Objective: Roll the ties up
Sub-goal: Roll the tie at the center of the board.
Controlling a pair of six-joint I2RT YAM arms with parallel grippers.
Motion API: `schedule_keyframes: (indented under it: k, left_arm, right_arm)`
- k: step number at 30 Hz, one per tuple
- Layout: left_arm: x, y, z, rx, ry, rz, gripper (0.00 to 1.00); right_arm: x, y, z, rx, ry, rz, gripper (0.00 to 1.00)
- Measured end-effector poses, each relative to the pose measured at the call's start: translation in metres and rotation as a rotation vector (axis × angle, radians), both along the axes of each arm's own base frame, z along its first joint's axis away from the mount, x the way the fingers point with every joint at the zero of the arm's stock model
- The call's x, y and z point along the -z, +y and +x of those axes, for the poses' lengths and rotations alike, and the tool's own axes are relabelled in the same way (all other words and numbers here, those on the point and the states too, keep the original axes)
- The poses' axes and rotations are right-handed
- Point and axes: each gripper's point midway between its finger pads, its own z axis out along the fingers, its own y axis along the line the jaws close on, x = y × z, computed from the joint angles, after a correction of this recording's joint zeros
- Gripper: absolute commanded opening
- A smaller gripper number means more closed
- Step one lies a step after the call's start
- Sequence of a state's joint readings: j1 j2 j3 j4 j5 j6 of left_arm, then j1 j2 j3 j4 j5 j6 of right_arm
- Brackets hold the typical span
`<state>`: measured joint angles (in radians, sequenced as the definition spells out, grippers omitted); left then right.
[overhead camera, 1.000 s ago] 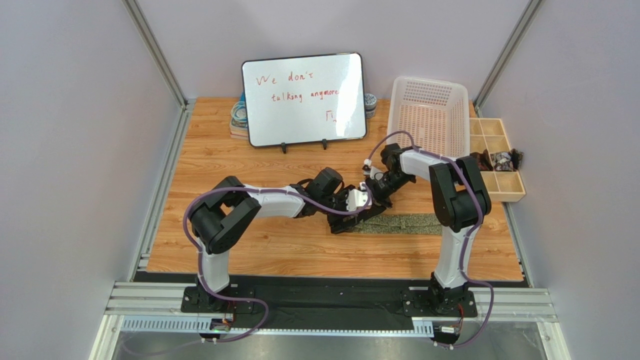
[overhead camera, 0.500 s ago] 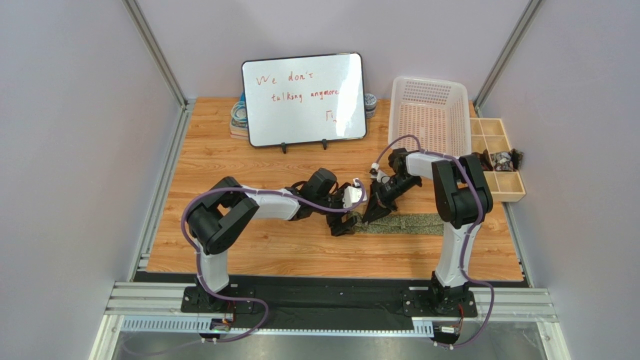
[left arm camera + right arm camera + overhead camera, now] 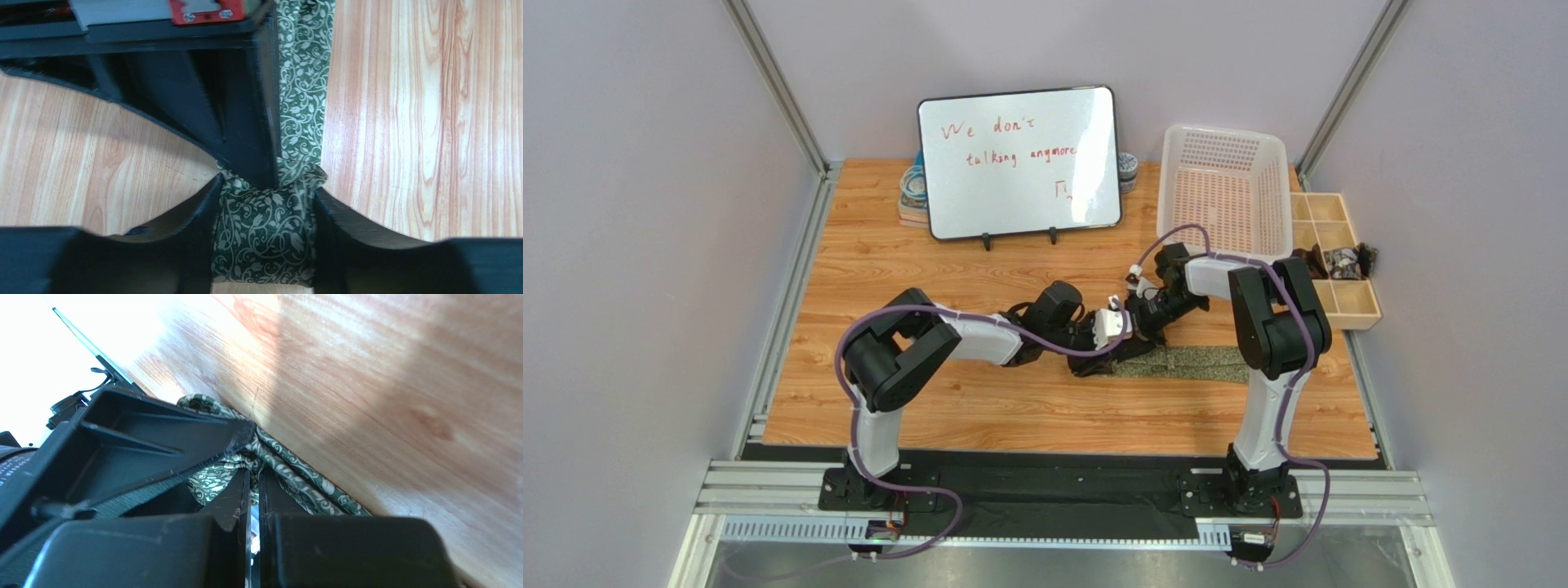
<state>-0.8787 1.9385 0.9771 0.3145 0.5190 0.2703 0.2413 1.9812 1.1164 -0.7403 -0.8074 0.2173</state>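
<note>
Top view, going from the left. The wooden counter (image 3: 891, 245) is bare on its left side. The left arm reaches in from lower left toward centre frame. A whiteboard (image 3: 1020, 159) with red handwriting stands at upper centre. Some bluish round items sit behind its left edge, too hidden to identify.

At centre frame the two tools meet at the left end of the tie (image 3: 1185, 363). On the left wrist cam, the left tool (image 3: 265, 191) comes in from the bottom of the frame. Its two fingers (image 3: 184, 245) sit on either side of the tie's bunched, folded-over end. Both touch the fabric edges, so I read it as gripping the tie across its width.

The right tool (image 3: 253, 481) comes down from the top of that frame, closed, with its tip pressed onto the fabric just above the fold. On the right wrist cam there's only a thin slit between its fingers. The cloth is bunched at the tip, and I see none pinched in the slit.

The tie is dark green with a pale scroll pattern. From the fold it runs flat along the counter to the right, ending under the right arm's elbow in the top view.

At upper right is a white mesh basket (image 3: 1223, 130). A tan compartment tray (image 3: 1314, 208) sits just right of it, with small dark items in two neighbouring cells.
</note>
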Motion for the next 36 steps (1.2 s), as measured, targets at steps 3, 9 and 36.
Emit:
schedule_keyframes:
  k: [3,9,36]
  left_arm:
    - [0.002,0.001,0.0,0.016,-0.025,0.012,0.31]
    - [0.001,0.012,0.002,0.035,-0.106,0.055,0.3]
    - [0.001,0.019,0.005,0.032,-0.121,0.109,0.54]
  right_arm:
    - [-0.001,0.0,0.001,0.001,-0.004,0.0,0.17]
    - [-0.009,-0.005,0.01,-0.024,-0.067,-0.032,0.38]
    - [-0.021,0.026,-0.002,-0.093,-0.031,-0.047,0.0]
